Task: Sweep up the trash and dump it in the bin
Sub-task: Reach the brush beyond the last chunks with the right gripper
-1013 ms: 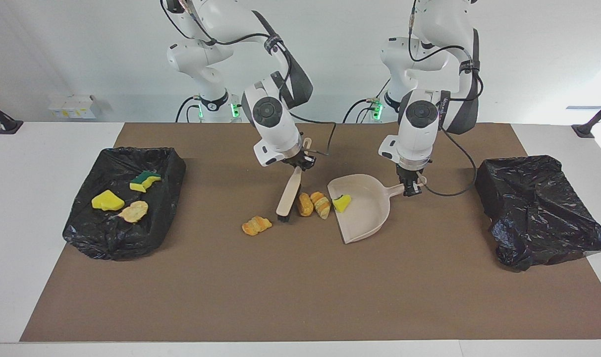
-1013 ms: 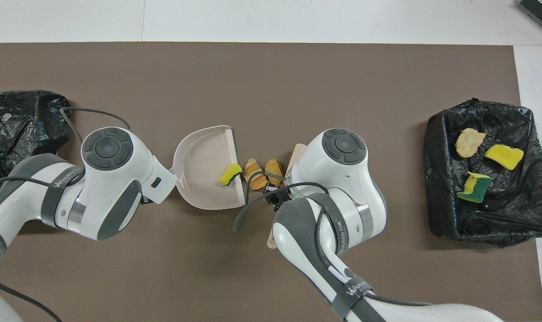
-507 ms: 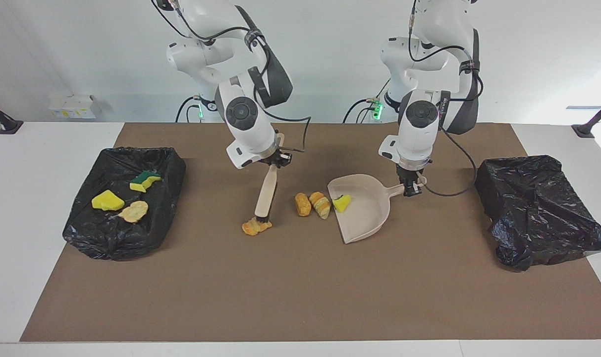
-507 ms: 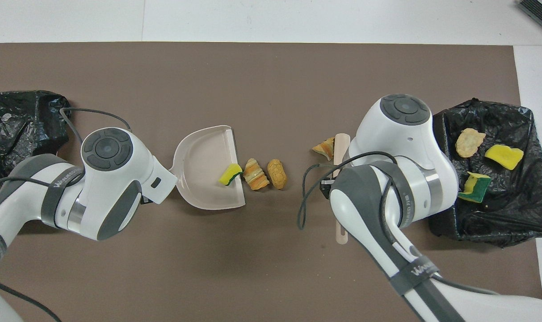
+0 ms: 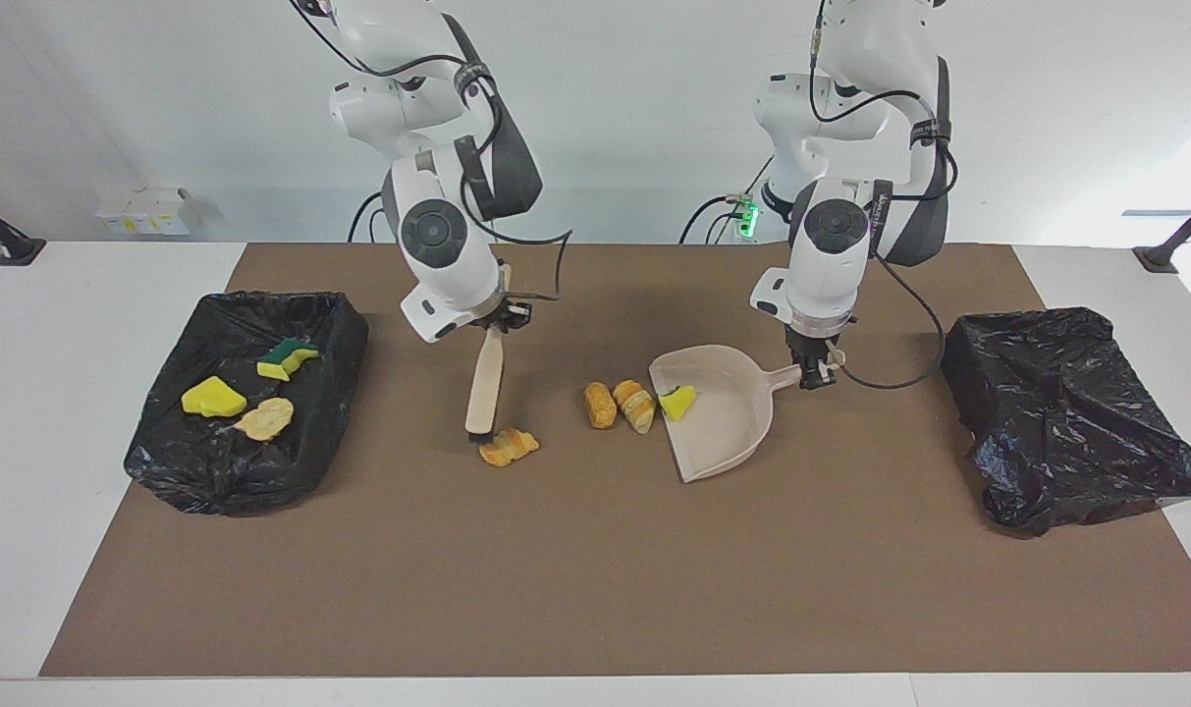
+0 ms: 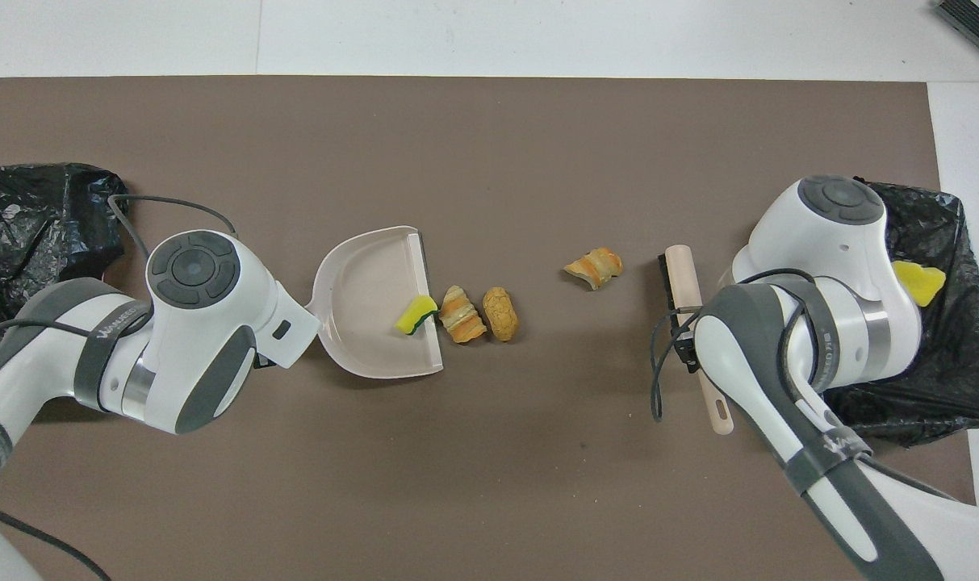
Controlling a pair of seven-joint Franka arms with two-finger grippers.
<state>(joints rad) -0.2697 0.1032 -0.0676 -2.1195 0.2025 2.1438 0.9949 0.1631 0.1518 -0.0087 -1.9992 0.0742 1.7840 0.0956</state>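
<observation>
Two arms are working over your brown-matted table (image 5: 595,589). Your right gripper (image 5: 498,321) is clamping the handle of the beige brush (image 5: 484,385), which is hanging nearly level, with its bristles down, just beside the striped tan-orange lump (image 5: 509,447) toward the right arm's end. Your left gripper (image 5: 813,370) is pinching the handle of the beige plastic dustpan (image 5: 723,422), which is resting on the mat with the green-backed yellow sponge piece (image 5: 677,402) at its mouth. Two more tan-orange lumps (image 5: 620,404) are lying just at the pan's lip. Three scraps (image 5: 246,393) are sitting in the open black-lined bin (image 5: 212,462); the other black-bagged bin (image 5: 1066,412) is lying at the left arm's end. Open mat is stretching between the lone lump and the pair. Since a second ago, your brush has swung away from the pair toward the open bin, while the dustpan arm has been holding still.
</observation>
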